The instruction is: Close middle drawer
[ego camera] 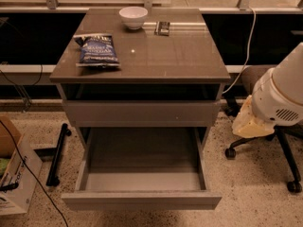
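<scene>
At the right edge, beside the cabinet (180,56), we see the white arm (279,96) bent low. Its gripper (247,123) is probably the pale part facing left, touching nothing; its grip we cannot make out. The middle drawer (142,201) stands pulled far out. The chip bag (98,49) has print we cannot read.

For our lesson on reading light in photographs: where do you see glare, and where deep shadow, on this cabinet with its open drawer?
Camera view: pale glare streaks the cabinet top beside the white bowl; camera view: the middle drawer is lit along its front floor and darkens toward the back, under the drawer above; camera view: the gripper, right of the cabinet, catches warm yellowish light.
</scene>
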You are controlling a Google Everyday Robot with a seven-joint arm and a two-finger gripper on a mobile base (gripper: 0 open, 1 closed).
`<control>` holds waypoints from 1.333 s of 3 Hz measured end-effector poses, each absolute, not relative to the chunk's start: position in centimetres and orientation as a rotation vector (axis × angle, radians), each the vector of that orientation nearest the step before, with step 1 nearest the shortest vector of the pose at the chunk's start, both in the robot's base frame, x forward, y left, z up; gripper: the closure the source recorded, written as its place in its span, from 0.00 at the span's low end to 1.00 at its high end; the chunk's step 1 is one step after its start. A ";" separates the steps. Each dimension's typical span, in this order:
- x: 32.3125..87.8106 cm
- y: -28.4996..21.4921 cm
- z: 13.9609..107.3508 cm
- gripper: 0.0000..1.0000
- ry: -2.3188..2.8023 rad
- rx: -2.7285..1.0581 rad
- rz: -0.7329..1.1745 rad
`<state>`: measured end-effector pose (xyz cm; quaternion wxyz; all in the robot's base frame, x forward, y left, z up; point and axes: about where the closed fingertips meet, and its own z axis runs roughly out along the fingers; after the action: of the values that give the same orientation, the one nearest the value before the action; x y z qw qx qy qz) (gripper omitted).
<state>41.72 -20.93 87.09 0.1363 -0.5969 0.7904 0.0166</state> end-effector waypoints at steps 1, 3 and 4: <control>41.6 -20.6 87.0 1.00 2.282 -1.746 0.039; 40.1 -18.6 80.7 1.00 2.282 -1.775 0.168; 38.9 -18.3 74.9 1.00 2.321 -1.744 0.310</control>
<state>38.87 -18.31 74.91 0.1106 -0.5935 0.7902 0.1055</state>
